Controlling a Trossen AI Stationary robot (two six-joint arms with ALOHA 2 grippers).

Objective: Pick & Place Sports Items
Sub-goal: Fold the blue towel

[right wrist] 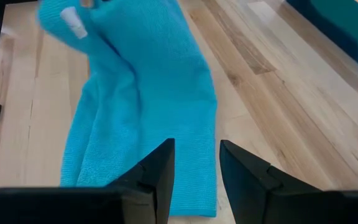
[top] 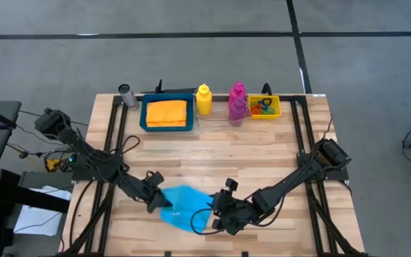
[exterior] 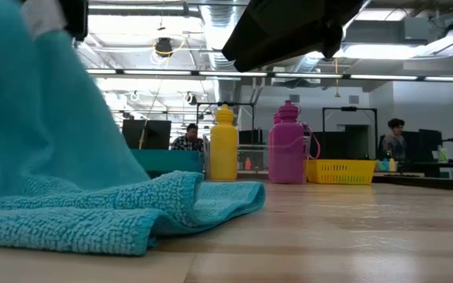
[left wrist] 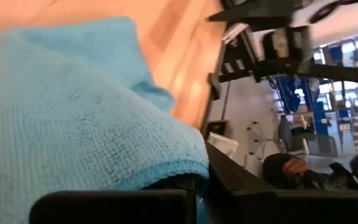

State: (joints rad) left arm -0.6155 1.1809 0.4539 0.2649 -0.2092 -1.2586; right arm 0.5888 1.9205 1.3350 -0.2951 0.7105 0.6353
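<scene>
The cyan cloth (top: 184, 207) lies at the table's near middle, its left part raised. My left gripper (top: 157, 200) is shut on that raised part; in the left wrist view the cloth (left wrist: 86, 118) drapes over the fingers. My right gripper (right wrist: 194, 168) is part open well above the cloth's right end (right wrist: 166, 143); it does not touch. The orange cloth (top: 168, 113) lies in the blue tray (top: 145, 114). The yellow bottle (top: 203, 100) and the magenta bottle (top: 237, 102) stand upright at the far edge. Coloured rings (top: 265, 107) lie in the yellow bin (top: 275, 113). The purple bottle stands just in front of the magenta one. My left gripper holds the cyan cloth by its raised left part, near a white tag (exterior: 42, 16); the cloth itself hides the fingers, so layers and edge cannot be told. That part is lifted, and the cloth slopes down from it to a folded part (exterior: 171, 204) lying on the table.
A grey cylinder (top: 125, 94) stands left of the blue tray. Bare wood lies between the far row of things and the cloth. Black frame rails (top: 113, 143) run along both sides of the table. People sit in the room behind the table (exterior: 185, 137).
</scene>
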